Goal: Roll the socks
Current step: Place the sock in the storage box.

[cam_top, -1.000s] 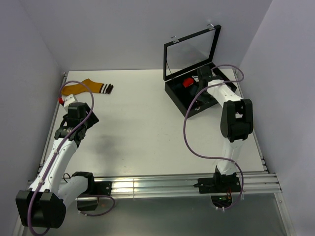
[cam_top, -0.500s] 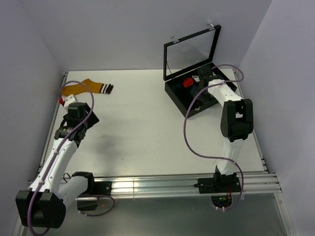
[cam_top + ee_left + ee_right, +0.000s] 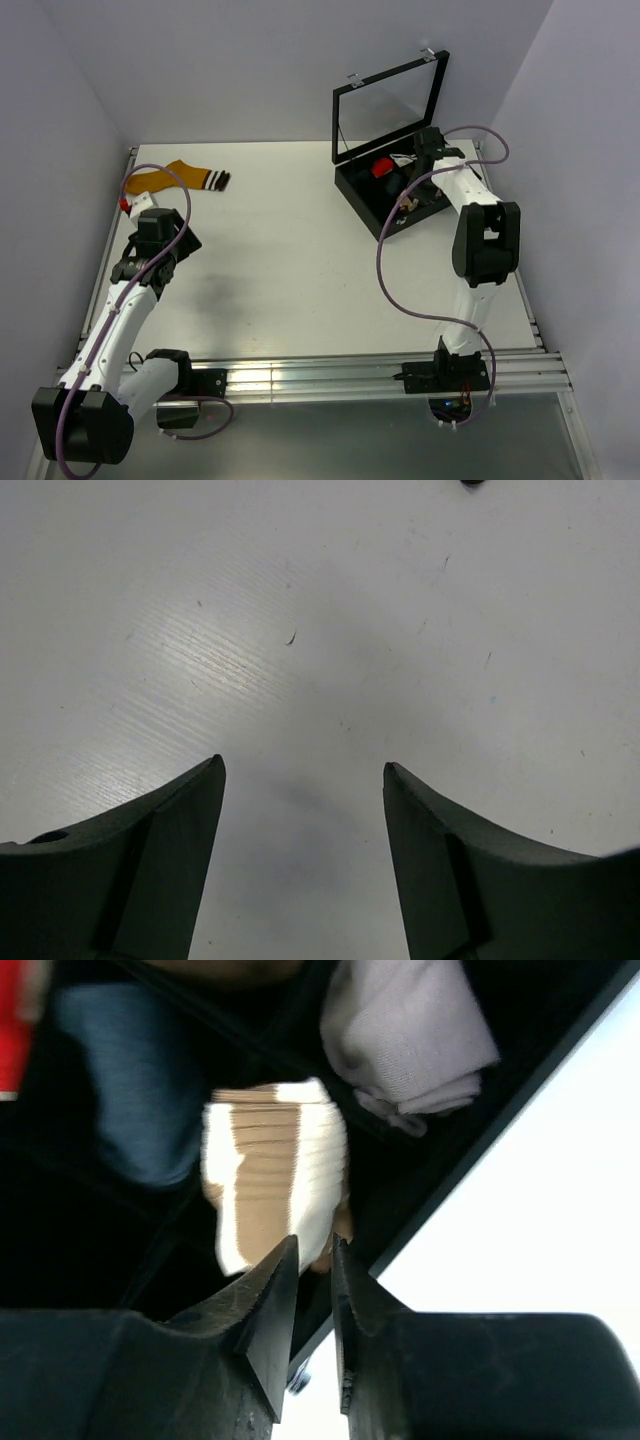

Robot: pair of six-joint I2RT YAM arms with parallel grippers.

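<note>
The brown sock with cream stripes [image 3: 270,1175] lies bunched in the black box, its lower edge at the tips of my right gripper [image 3: 312,1245], which is still closing. From above, that sock [image 3: 405,203] shows as a small pale lump at the box's front part. The mustard-orange sock [image 3: 180,175] with its dark striped cuff lies flat at the table's far left. My left gripper [image 3: 305,770] hovers open over bare white table, nothing between its fingers, a short way in front of the mustard sock.
The black box [image 3: 362,203] stands at the back right with its glass lid [image 3: 390,95] upright. Inside are a red bundle [image 3: 382,167], a pinkish-grey bundle [image 3: 410,1030] and a blue-grey bundle [image 3: 130,1080]. The small red item [image 3: 125,204] by the left rail is a cable plug on my left arm.
My right wrist has swung back and to the right over the box, and the brown sock now shows at the box's front. The left arm has not moved.
</note>
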